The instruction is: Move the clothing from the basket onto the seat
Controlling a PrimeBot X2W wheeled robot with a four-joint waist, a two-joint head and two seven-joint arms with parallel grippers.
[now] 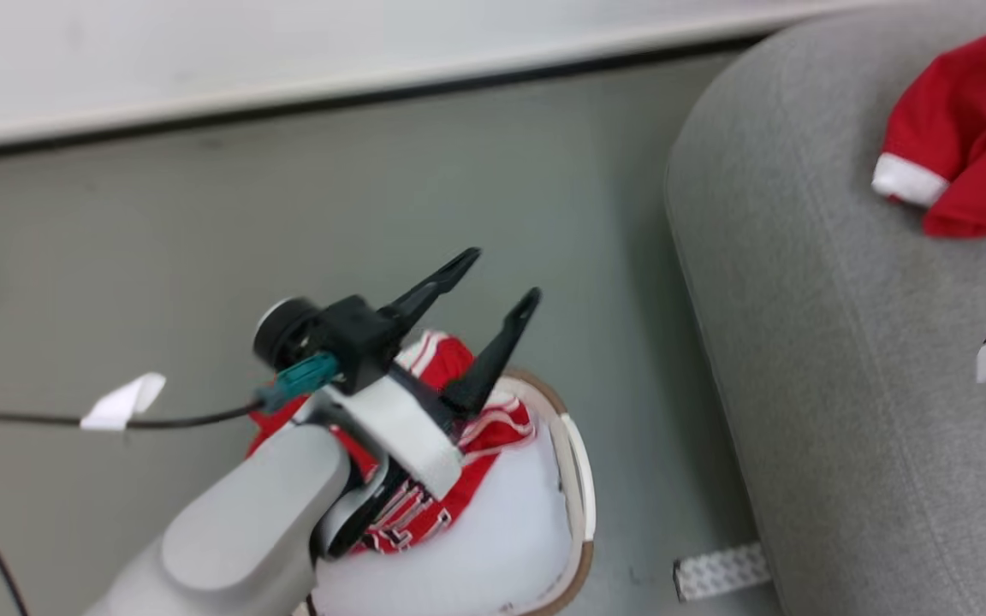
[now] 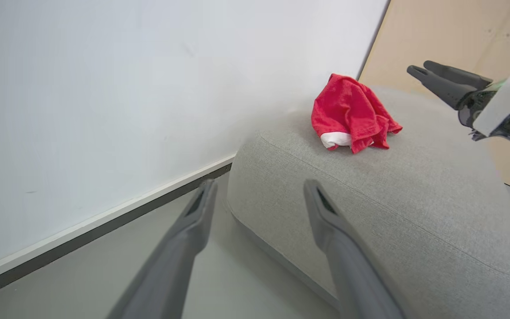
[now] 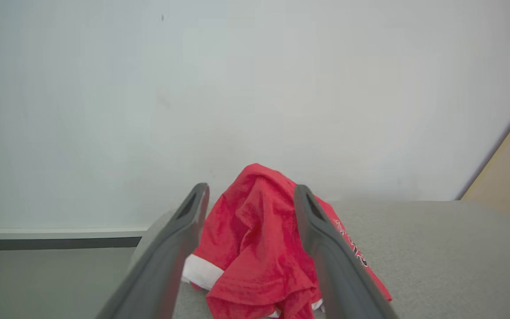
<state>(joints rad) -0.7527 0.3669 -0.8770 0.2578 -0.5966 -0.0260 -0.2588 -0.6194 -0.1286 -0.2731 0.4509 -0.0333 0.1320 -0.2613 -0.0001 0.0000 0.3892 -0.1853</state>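
Count: one rounded cream-white perforated plastic basket with a brown rim (image 1: pixel 583 496), lower centre of the head view. One large grey fabric sofa (image 1: pixel 844 342), right side. One crumpled bright red jersey with white trim (image 1: pixel 972 128) lies on the sofa top, upper right. A heap of red white-striped jerseys (image 1: pixel 442 359) sits in the basket beside white padding (image 1: pixel 510 530); the number in the heap is not discernible. Two grippers. Left gripper (image 1: pixel 501 276): fingers spread wide, empty, poised above the basket heap. Right gripper (image 3: pixel 251 189): fingers wide apart, empty, over the sofa, clear of the jersey there.
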